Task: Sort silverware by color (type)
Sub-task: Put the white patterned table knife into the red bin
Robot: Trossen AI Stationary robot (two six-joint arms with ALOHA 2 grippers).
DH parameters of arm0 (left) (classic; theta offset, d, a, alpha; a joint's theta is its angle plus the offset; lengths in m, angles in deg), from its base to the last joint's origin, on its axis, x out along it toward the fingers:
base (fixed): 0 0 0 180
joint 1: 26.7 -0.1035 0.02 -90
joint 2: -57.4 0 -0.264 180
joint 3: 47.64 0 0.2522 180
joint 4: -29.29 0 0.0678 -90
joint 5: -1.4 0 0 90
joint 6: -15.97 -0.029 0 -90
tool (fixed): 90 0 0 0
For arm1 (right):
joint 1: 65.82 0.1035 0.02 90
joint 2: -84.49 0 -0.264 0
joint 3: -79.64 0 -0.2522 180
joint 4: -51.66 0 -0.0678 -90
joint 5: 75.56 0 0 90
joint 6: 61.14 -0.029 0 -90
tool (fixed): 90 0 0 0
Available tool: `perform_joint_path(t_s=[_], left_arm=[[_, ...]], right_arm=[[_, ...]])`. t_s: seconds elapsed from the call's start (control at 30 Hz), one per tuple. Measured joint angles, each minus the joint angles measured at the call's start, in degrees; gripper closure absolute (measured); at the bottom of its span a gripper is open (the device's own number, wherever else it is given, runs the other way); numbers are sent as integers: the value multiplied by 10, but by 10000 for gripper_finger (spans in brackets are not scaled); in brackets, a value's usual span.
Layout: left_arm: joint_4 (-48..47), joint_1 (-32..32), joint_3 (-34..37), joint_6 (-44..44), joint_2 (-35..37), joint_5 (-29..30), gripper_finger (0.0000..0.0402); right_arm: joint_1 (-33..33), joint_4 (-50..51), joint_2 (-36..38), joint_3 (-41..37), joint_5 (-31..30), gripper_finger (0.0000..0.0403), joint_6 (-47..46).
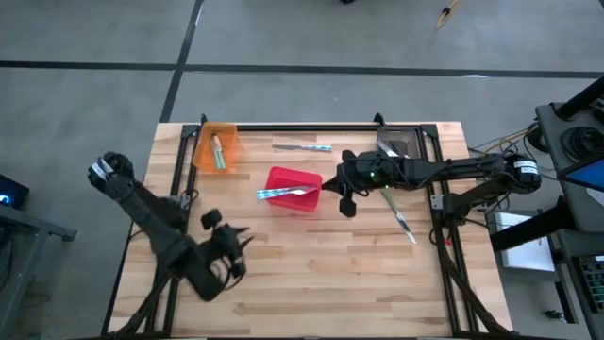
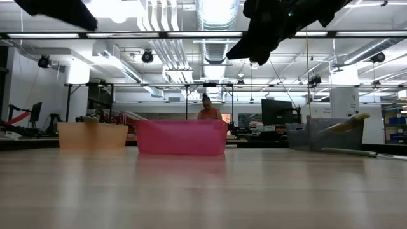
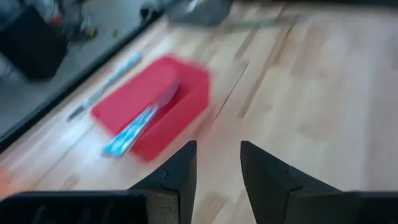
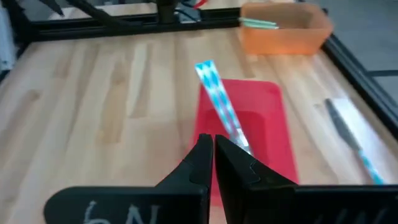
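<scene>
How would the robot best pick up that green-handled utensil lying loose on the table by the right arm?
Probably by the middle of the green-handled utensil, coming straight down from above. It lies flat and slim on the table, slanted, so the fingers should close across its narrow width. The right hand is nearest.

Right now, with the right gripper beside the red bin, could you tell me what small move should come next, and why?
Probably swing the right gripper, its fingers together and empty, toward the green-handled utensil lying loose on the table just past it. The blue-handled utensil already rests across the red bin, and the left gripper waits farther off.
</scene>
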Motion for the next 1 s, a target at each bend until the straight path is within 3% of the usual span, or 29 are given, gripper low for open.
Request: perform_joint_path(t_s=[0.13, 0.43, 0.53, 0.73, 1.0], left_arm=[[32, 38, 0, 0, -3, 64, 314], [55, 37, 5, -69, -5, 68, 397], [64, 36, 2, -102, -3, 50, 393], [92, 37, -18, -202, -2, -44, 400], [138, 21, -18, -373, 22, -58, 401]], right_arm=[[22, 2, 0, 2, 0, 394, -30], [36, 8, 0, 4, -1, 394, -113], [36, 45, 0, 24, -1, 394, -128], [36, 147, 0, 90, -5, 394, -129], [24, 260, 0, 167, -7, 394, -177]])
